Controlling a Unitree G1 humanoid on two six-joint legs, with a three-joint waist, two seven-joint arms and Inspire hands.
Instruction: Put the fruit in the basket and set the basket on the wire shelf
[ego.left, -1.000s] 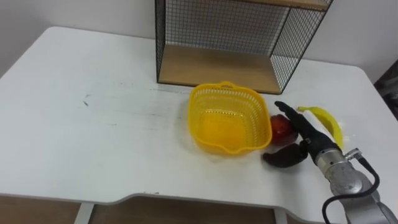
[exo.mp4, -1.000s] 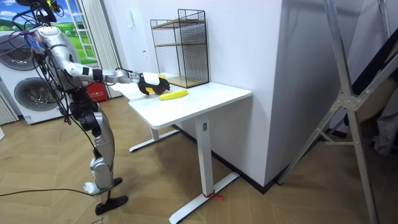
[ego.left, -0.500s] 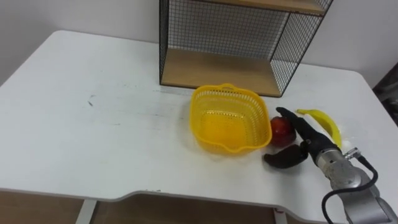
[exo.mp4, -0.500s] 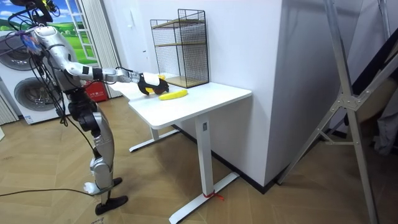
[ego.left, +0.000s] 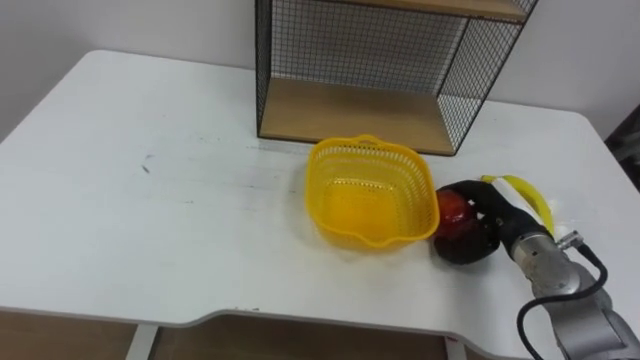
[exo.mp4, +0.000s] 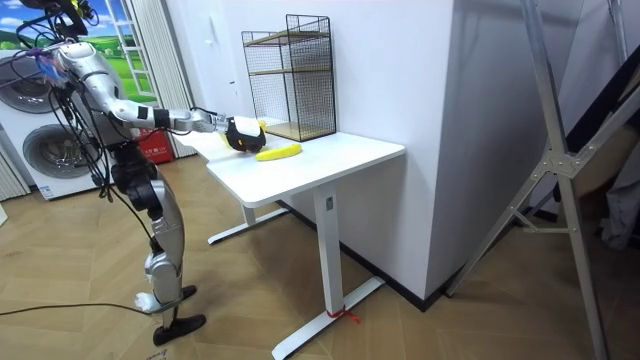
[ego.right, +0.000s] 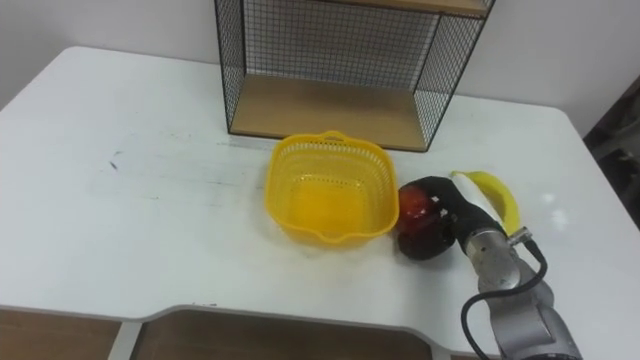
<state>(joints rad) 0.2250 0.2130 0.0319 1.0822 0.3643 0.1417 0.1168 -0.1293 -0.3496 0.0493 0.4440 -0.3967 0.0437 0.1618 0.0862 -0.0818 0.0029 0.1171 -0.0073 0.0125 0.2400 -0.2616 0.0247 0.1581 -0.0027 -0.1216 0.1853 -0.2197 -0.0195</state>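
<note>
In the left eye view, your right hand (ego.left: 497, 224) has its dark fingers curled round the glossy red apple (ego.left: 453, 209). The apple sits low at the white table (ego.left: 150, 230), just right of the yellow plastic mesh basket (ego.left: 326, 214). That basket holds nothing. The curved yellow banana (ego.left: 527, 194) lies on the table just beyond the hand, to the far right. The black wire shelf with wooden boards (ego.left: 350, 112) stands behind the basket, and its lower board is bare.

I judge you are at the first step, the grasp on the apple. Next, lift it clear of the basket's rim, carry it left and let go over the middle.

The right eye view shows the same grip. I cannot tell whether the red apple touches the basket's right wall or sits just beside it, so raise it before you move sideways.

In the room view the robot stands at the table's end on the room view's left. Its right arm is stretched over the tabletop, with the hand near the banana.
</note>
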